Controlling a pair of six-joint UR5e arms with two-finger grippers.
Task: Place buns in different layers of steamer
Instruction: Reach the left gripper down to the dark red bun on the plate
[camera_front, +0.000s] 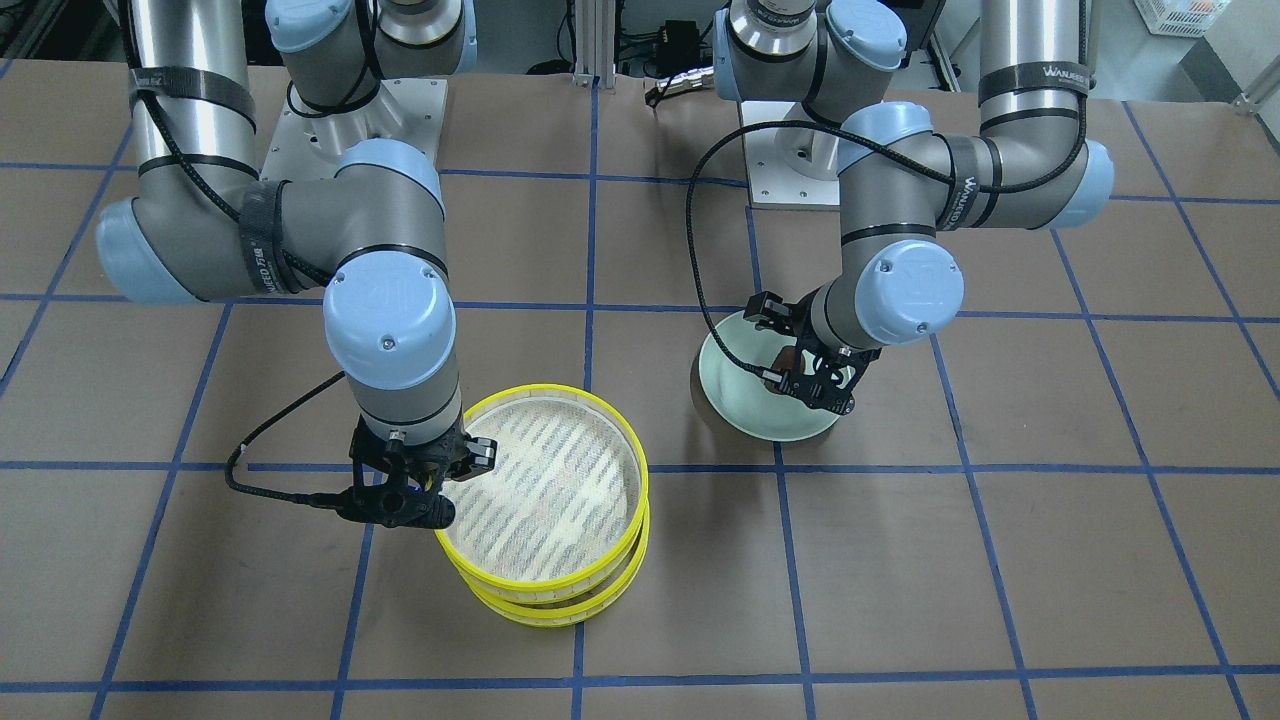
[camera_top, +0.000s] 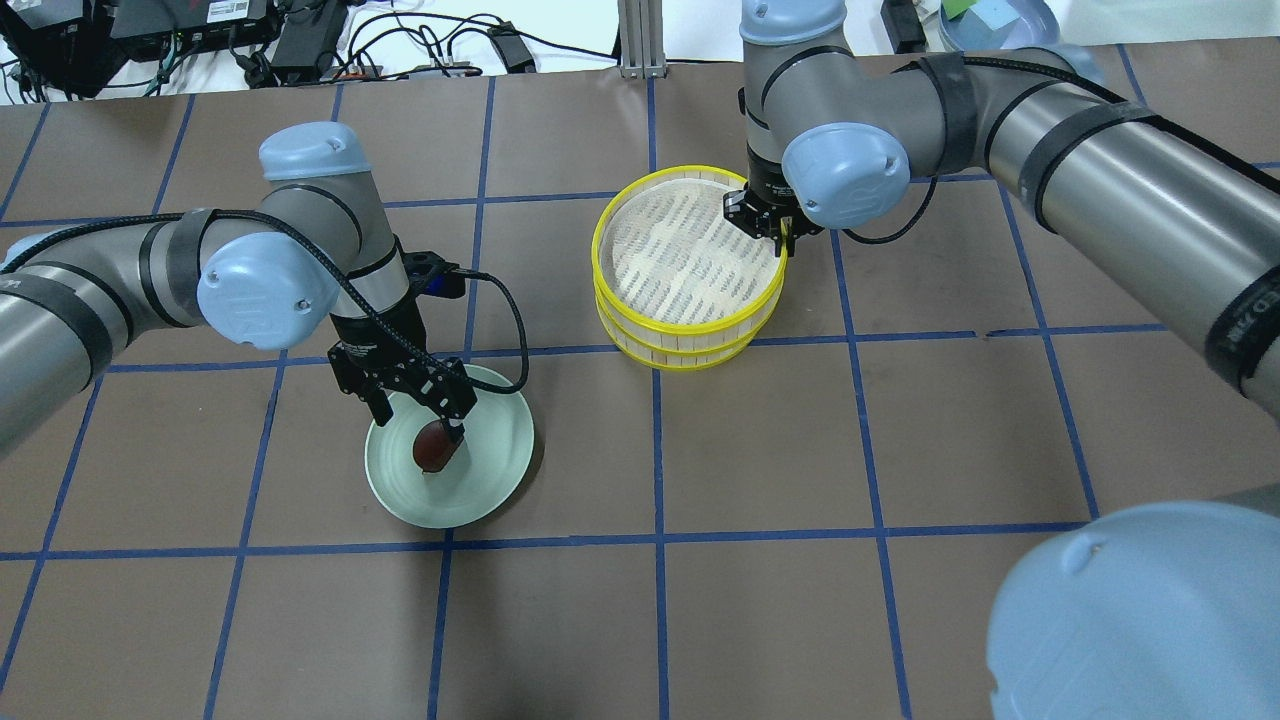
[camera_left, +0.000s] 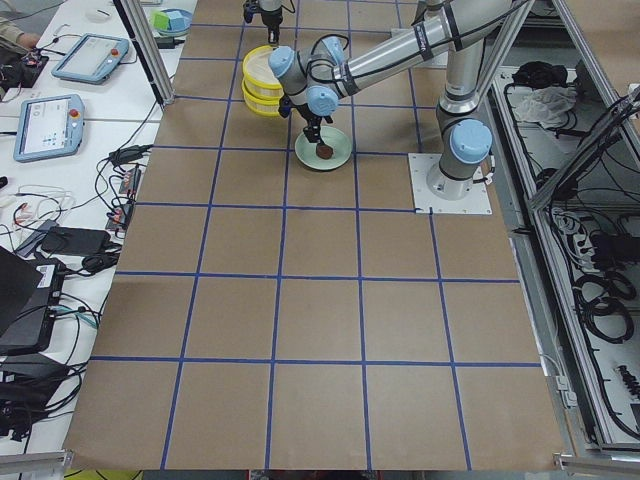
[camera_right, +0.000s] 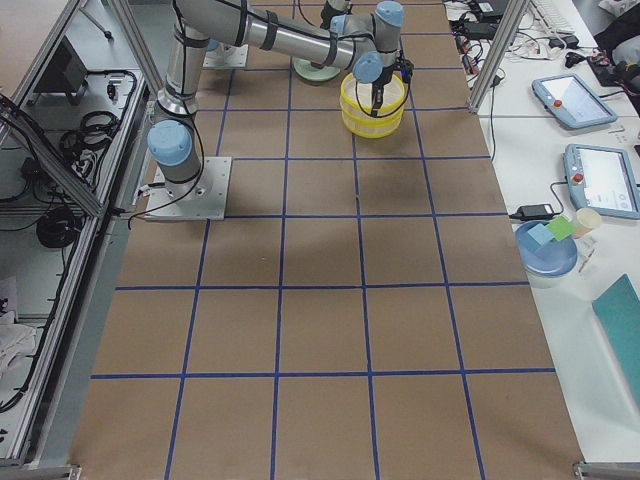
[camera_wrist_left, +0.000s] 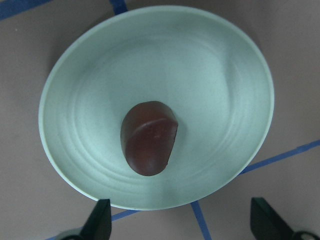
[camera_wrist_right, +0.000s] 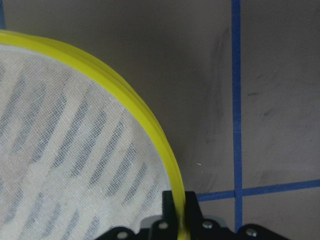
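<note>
Buns are my job, but only the brown bun (camera_wrist_left: 149, 145) shows; I cannot see the white bun anywhere.

My left end effector (camera_wrist_left: 182, 220) hangs above the brown one with its fingers spread wide. The bun lies slantwise near the middle of the plate (camera_wrist_left: 200, 75), alone and touching nothing else. To take it well, I judge I should come straight down and centre the fingers across its narrow width. I should close softly, since the glossy skin looks likely to slip or dent. The fingertips should stop short of the plate so it does not skid.

My right end effector (camera_wrist_right: 179, 212) is clamped on the yellow rim of the top tray (camera_front: 560, 490), one finger inside and one outside. That tray sits slightly askew on the rest of the steamer (camera_top: 690, 345), and its mesh floor is bare. I should hold it level, or the stack below may shift.

Plate and steamer stand well apart on the brown surface (camera_top: 900, 450), which is gridded with blue tape (camera_top: 657, 450).

Past one long side, a bench carries tablets (camera_left: 47, 127) and cables (camera_left: 125, 170).
</note>
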